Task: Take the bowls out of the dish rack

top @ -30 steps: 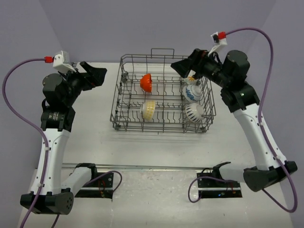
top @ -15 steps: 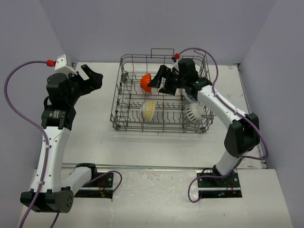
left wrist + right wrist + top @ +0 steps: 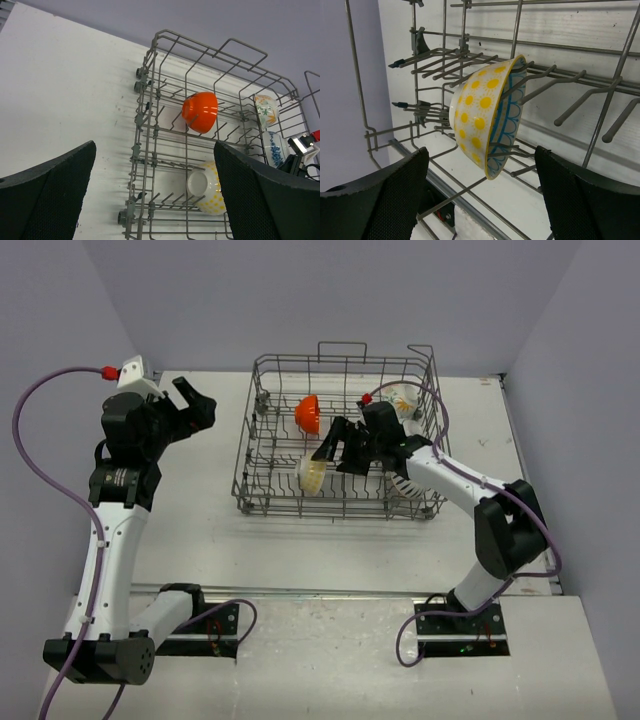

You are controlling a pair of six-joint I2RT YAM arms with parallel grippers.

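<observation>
The grey wire dish rack point(image 3: 300, 502) stands mid-table. On edge among its tines are an orange bowl point(image 3: 308, 413) and a yellow-dotted bowl point(image 3: 313, 472). A striped bowl point(image 3: 407, 483) and a patterned bowl point(image 3: 404, 398) sit at its right end. My right gripper point(image 3: 336, 452) is inside the rack, open, right beside the yellow-dotted bowl. In the right wrist view that bowl point(image 3: 480, 115) hangs just ahead of the open gripper point(image 3: 481, 156), untouched. My left gripper point(image 3: 195, 405) hovers open left of the rack. Its wrist view shows the orange bowl point(image 3: 201, 111), the yellow-dotted bowl point(image 3: 207, 186) and a blue-patterned bowl point(image 3: 274, 146).
Bare white table point(image 3: 200, 530) lies left of and in front of the rack. A handle loop point(image 3: 342, 346) rises from the rack's far rim. The rack's tines point(image 3: 570, 82) and wires surround my right gripper. Purple walls close in the back and sides.
My right arm has swung from the rack's far right corner down and left into the rack, ending at the yellow-dotted bowl. The left arm has barely shifted. Both grippers stay open.
</observation>
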